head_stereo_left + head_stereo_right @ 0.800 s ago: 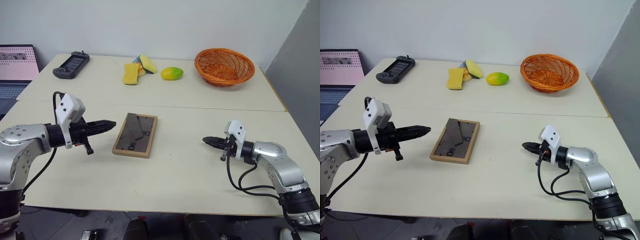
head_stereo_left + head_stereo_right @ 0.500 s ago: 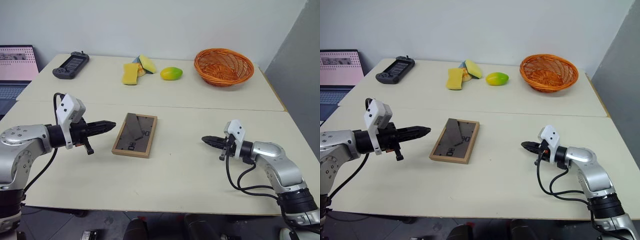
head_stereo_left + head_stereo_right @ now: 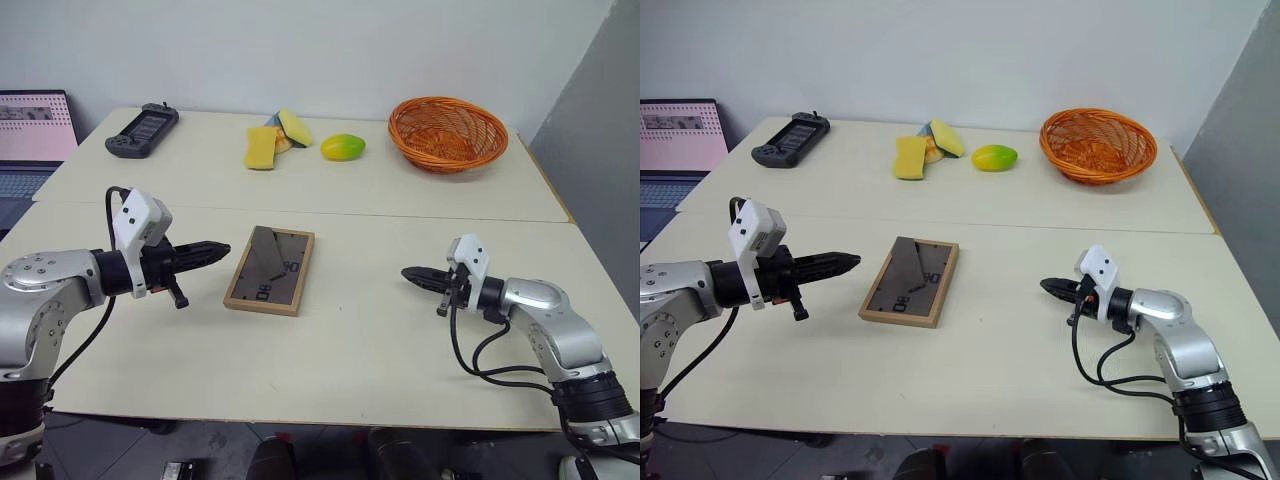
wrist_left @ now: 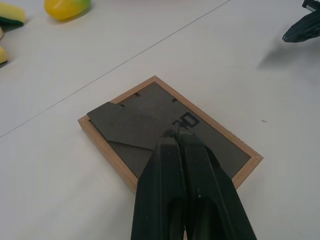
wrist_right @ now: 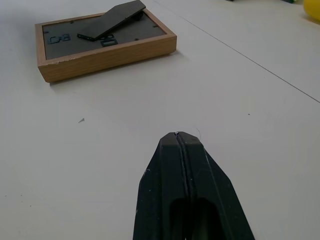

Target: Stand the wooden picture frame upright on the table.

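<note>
Wooden picture frame [image 3: 270,271] flat on the table [image 3: 350,330], face down, dark back up, near the middle of the front half, just in front of the seam. Easel stand lifted a little off the back, as seen in the right wrist view. Black marks on the dark back.

Left gripper [image 3: 226,245] just beside the frame's left long edge, up in the air, touching nothing. Fingers pressed tight together, nothing between them. Arm reaching in from the left side, gripper pointing toward the frame and tipped a little down. Tip over the frame's back in the left wrist view.

Right gripper [image 3: 408,274] well apart from the frame, on its right side, above bare table. Fingers pinched tight too, empty. Arm bent at the elbow, coming in from the right, tip pointing left toward the frame and a bit down.

Farther back on the table: yellow sponges [image 3: 272,140], a mango [image 3: 343,147], an orange basket [image 3: 448,132] and a black handheld device [image 3: 143,129]. Laptop [image 3: 32,135] off the table's left side.
</note>
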